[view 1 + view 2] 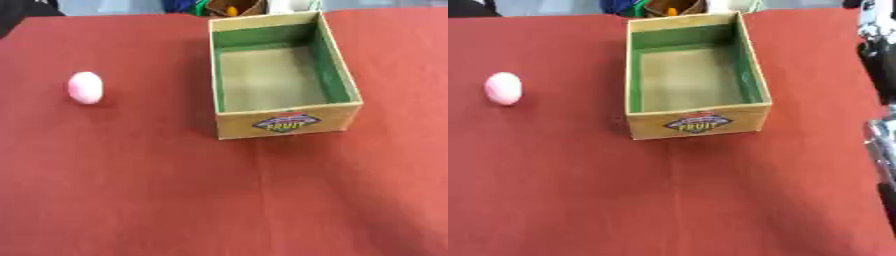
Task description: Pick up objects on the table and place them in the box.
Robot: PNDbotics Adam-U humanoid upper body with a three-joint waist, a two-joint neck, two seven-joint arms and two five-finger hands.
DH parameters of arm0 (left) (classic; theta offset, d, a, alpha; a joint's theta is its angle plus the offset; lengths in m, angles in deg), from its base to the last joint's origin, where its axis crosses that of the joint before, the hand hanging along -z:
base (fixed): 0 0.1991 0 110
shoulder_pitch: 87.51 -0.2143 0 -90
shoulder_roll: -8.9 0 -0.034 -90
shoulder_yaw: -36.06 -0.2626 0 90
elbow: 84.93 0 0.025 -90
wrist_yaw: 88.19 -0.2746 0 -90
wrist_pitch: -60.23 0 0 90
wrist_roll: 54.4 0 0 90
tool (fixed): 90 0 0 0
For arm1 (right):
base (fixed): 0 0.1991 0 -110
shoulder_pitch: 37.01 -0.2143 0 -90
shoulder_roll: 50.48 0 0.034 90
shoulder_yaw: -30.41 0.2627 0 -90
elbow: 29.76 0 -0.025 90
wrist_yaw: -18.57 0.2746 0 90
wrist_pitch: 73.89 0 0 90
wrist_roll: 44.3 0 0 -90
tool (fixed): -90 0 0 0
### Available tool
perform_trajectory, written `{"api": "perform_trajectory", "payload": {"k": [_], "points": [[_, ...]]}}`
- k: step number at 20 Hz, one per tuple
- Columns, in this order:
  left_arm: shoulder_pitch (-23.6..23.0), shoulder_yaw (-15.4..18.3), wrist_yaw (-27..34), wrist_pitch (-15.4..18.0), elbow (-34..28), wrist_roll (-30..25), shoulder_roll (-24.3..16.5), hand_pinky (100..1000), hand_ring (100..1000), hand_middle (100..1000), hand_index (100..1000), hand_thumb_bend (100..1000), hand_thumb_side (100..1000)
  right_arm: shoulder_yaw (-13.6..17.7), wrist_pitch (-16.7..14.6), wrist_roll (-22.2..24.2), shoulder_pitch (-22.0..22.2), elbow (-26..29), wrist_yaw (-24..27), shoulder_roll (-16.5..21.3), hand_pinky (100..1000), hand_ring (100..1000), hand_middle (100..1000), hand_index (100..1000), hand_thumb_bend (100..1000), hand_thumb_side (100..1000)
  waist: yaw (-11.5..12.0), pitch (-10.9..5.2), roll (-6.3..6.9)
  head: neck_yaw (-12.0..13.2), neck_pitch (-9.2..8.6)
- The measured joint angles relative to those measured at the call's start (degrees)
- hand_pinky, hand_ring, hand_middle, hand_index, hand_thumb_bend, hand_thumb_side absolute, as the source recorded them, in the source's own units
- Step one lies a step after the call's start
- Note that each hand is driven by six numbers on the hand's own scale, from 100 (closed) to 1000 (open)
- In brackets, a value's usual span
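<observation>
Pink egg-shaped object sits at your nine o'clock on the red tablecloth, well apart from the cardboard fruit box at twelve. Your right arm shows at three o'clock; I cannot tell its hand's state.

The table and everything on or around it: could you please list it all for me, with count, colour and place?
tablecloth: one, red, covering the whole table.
box: one, yellowish card outside, green walls inside, open top, nothing visible in it, a label reading FRUIT on its near wall; right of centre, toward the far side.
egg-shaped thing: one, pale pink, on the cloth left of the box, apart from it.
clutter: several coloured things past the table's far edge, too unclear to name.
robot arm: black and silver parts at the right edge of the right eye view; part of the hand visible.
</observation>
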Motion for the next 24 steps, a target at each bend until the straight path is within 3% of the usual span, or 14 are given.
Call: {"api": "perform_trajectory", "payload": {"k": [2, 11, 17, 19, 20, 22, 24], "points": [[1.78, -0.7, -0.56, 0.38, 3.11, -2.26, 0.04, 579, 660, 626, 851, 269, 952, -0.26, 0.03, 0.07, -0.08, 0.0, 0.09, 0.0, 537, 642, 587, 786, 100, 524, -0.02, 0.0, 0.03, 0.0, -0.16], [6.25, -3.16, -4.95, 1.98, 15.93, -11.53, 1.17, 597, 742, 722, 904, 306, 967, -0.64, 0.14, 0.65, -0.33, 0.0, 0.46, 0.0, 537, 643, 587, 786, 100, 524, -0.69, 0.07, 0.06, 0.07, -0.98], [6.76, -3.62, -9.87, 1.96, 21.22, -18.49, 1.37, 601, 776, 759, 920, 460, 939, -0.64, 0.23, 0.76, -0.32, 0.0, 0.49, -0.01, 537, 643, 587, 786, 100, 524, -0.9, 0.07, 0.08, 0.1, -1.36], [6.73, -3.61, -10.77, 1.99, 22.15, -20.05, 1.37, 609, 786, 767, 925, 581, 976, -0.64, 0.24, 0.77, -0.3, 0.0, 0.49, -0.02, 537, 643, 587, 786, 100, 524, -0.87, 0.07, 0.08, 0.1, -1.4], [6.72, -3.59, -11.11, 1.88, 22.57, -20.83, 1.37, 612, 791, 772, 929, 690, 1000, -0.64, 0.25, 0.78, -0.29, 0.0, 0.49, -0.02, 537, 643, 587, 785, 100, 524, -0.86, 0.07, 0.08, 0.1, -1.4], [6.71, -3.34, -11.87, 1.29, 23.36, -22.59, 1.37, 611, 793, 773, 933, 784, 1000, -0.64, 0.25, 0.79, -0.28, 0.0, 0.49, -0.02, 537, 643, 587, 785, 100, 524, -0.85, 0.07, 0.08, 0.1, -1.4], [6.68, -3.11, -12.82, 0.19, 23.95, -24.89, 1.35, 610, 791, 767, 928, 811, 1000, -0.64, 0.27, 0.8, -0.25, 0.0, 0.49, -0.02, 536, 643, 586, 785, 100, 522, -0.85, 0.07, 0.08, 0.11, -1.41]]}}
